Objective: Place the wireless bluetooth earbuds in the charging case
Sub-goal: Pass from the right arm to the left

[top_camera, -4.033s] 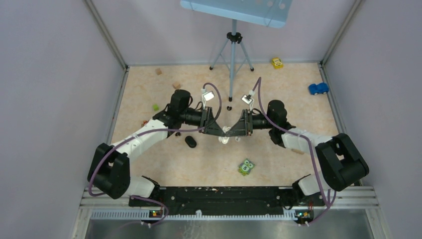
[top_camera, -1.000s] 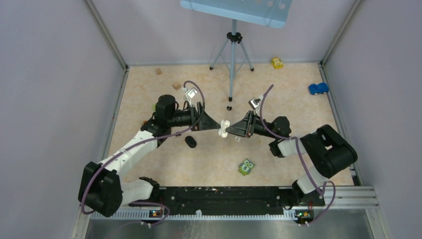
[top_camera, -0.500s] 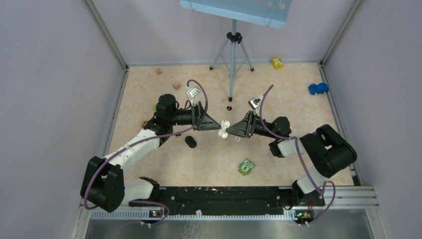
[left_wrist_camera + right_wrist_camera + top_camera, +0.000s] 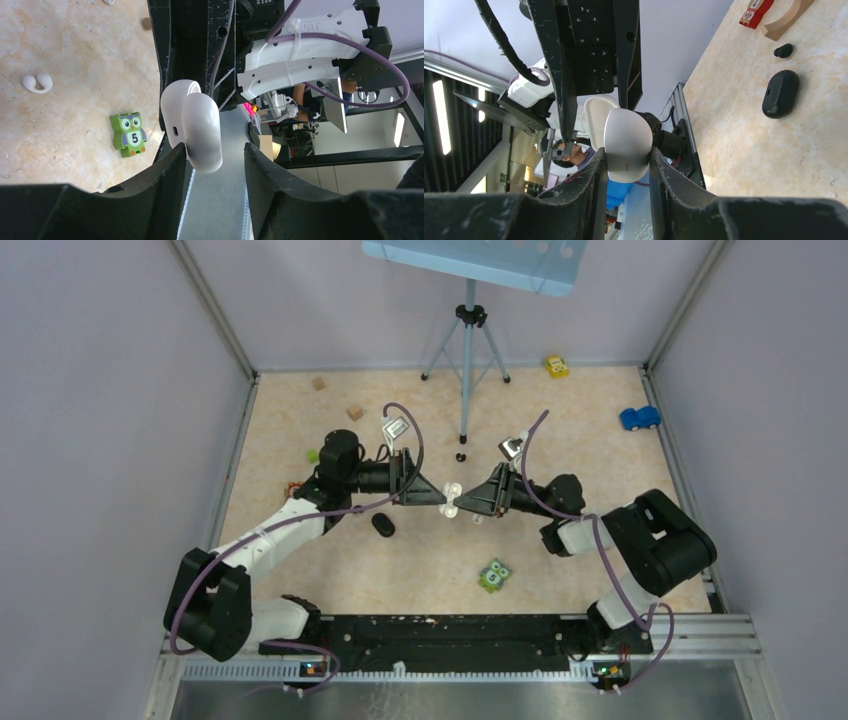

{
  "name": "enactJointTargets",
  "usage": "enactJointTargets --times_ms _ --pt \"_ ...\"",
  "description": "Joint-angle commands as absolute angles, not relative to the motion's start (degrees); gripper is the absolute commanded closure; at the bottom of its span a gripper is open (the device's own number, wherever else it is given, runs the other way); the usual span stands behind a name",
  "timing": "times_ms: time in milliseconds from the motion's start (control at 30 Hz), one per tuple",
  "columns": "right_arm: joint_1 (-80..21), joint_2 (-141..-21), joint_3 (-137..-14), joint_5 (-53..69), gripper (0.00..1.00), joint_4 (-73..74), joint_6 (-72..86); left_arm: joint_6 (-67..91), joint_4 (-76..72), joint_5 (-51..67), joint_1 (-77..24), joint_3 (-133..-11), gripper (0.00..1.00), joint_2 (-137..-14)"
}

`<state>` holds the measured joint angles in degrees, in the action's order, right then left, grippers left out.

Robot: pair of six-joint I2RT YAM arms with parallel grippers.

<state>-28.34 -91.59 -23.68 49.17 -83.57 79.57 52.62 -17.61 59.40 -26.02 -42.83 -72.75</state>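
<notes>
**a:** where is the case, and which arm has it?

**b:** the white pebble-shaped plastic charging case (image 4: 626, 140) hangs in the air between my two arms, above the pale stone-patterned table (image 4: 75, 50). my right gripper (image 4: 626, 155) is clamped on it, one finger on each side. my left gripper (image 4: 215, 150) is spread wide around it. the case lies against one finger and the other stands apart, so that gripper holds nothing.

**a:** is the lid open?

**b:** i see two white shells parted at an angle, but i cannot tell how far.

**a:** how will these things handle?

**b:** i judge the case light, hard and glossy, so it may twist out of a pinch. i would hold it across the broad faces and stay off the hinge. the buds look tiny and smooth, easy to flick away.

**a:** where are the buds?

**b:** one curved white earbud (image 4: 37, 83) lies on the table, apart from a green owl block numbered 5 (image 4: 129, 135). a small black earbud (image 4: 783, 50) lies near a black pebble-shaped case (image 4: 780, 93).

**a:** is there room to move?

**b:** the tight spot is where the two grippers nearly meet. the grey tripod (image 4: 467, 340) stands further back, and the walls are well apart.
</notes>
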Motion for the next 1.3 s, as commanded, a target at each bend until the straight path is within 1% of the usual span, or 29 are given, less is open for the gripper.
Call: enactJointTargets --times_ms 0,33,233,333,667,833,900,1033,1100,1233,1267 --pt "-28.1 -91.9 -25.2 49.4 1.0 -87.5 78.9 51.9 -19.7 60.5 -26.2 -43.0 0.51 -73.1" --pt "-28.2 -91.9 -25.2 49.4 1.0 -87.6 78.9 51.8 -19.6 60.4 -26.3 -42.9 0.52 -73.1" --pt "-28.2 -91.9 -25.4 49.5 1.0 -87.5 79.0 51.8 -19.6 60.1 -26.3 -43.1 0.54 -73.6" --pt "-28.1 -91.9 -25.4 49.5 1.0 -87.6 79.0 51.7 -19.5 59.9 -26.4 -43.3 0.51 -73.9" --pt "-28.1 -91.9 -25.3 49.5 1.0 -87.9 79.2 51.5 -19.3 59.8 -26.5 -43.4 0.52 -74.3" --pt "-28.1 -91.9 -25.2 49.5 1.0 -87.9 79.2 51.8 -19.7 59.5 -26.8 -43.3 0.58 -74.7" --pt "-28.1 -91.9 -25.1 49.4 1.0 -88.1 79.2 51.9 -19.9 59.5 -26.8 -43.3 0.58 -74.8" --pt "-28.1 -91.9 -25.1 49.5 1.0 -88.2 79.3 51.8 -19.9 59.5 -27.0 -43.6 0.56 -75.2" --pt "-28.2 -91.9 -25.0 49.5 1.0 -88.1 79.3 51.9 -20.1 59.3 -27.1 -43.5 0.56 -75.2" --pt "-28.2 -91.8 -24.9 49.5 1.0 -88.3 79.3 51.9 -20.2 59.2 -27.3 -43.6 0.63 -75.3" --pt "-28.2 -91.9 -24.9 49.5 1.0 -88.2 79.3 52.0 -20.3 59.0 -27.3 -43.7 0.66 -75.3"
